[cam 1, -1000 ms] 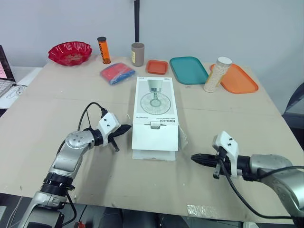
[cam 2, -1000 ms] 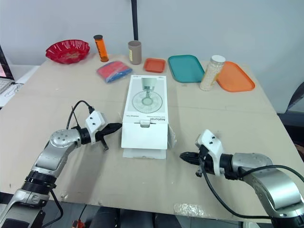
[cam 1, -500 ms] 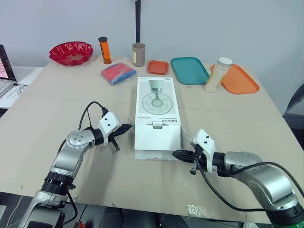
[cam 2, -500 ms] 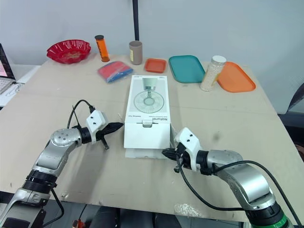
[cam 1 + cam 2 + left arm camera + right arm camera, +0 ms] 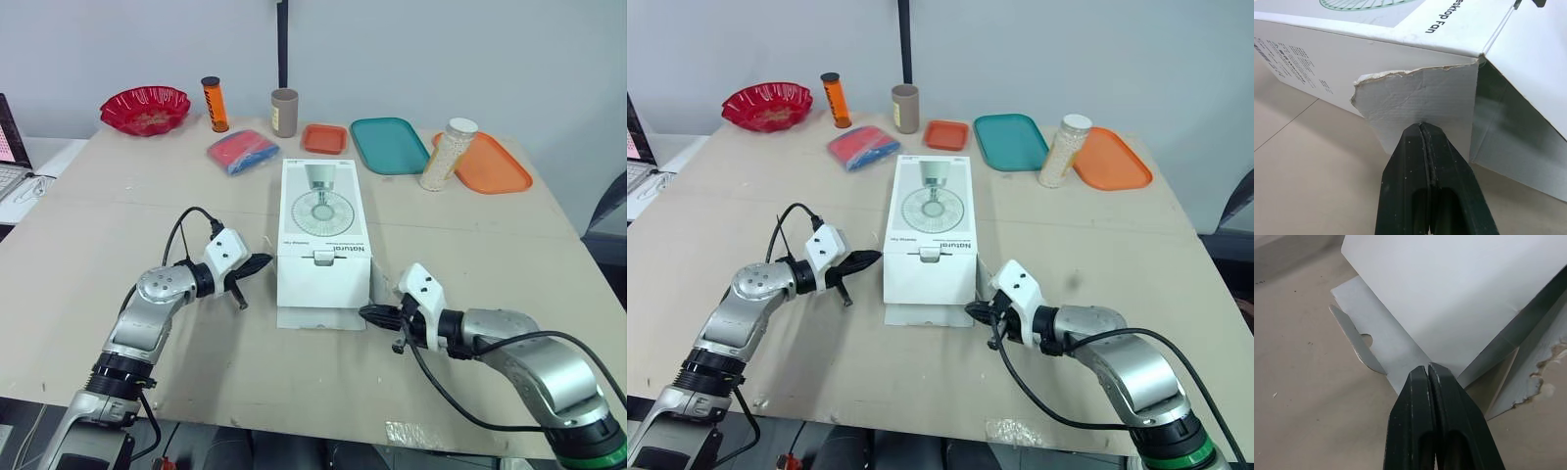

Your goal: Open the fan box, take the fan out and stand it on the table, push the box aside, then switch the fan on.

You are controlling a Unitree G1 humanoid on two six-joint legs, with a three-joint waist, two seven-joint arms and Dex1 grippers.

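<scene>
The fan box (image 5: 323,233) lies flat in the middle of the table (image 5: 470,250), with the printed fan picture facing up. Its end toward the robot is open, and the long closing flap (image 5: 315,317) slopes down over it from the top edge.

The left gripper (image 5: 263,262) is at the left near corner of the box. Its two black fingers (image 5: 1405,161) are pressed fully together, and their tip is against a torn side flap (image 5: 1415,98) of the box. I cannot tell if the edge of this flap is caught between them.

The right gripper (image 5: 367,313) is low over the table at the right near corner. Its fingers (image 5: 1410,411) are also closed tight, with nothing between them, and the tip points at the free lower corner of the closing flap.

Along the far side of the table stand a red bowl (image 5: 145,108), an orange tube (image 5: 213,103), a beige cup (image 5: 284,112), a red and blue packet (image 5: 242,151), a small orange tray (image 5: 324,138), a teal tray (image 5: 390,144), a jar of white beads (image 5: 448,153) and a bigger orange tray (image 5: 495,164).
</scene>
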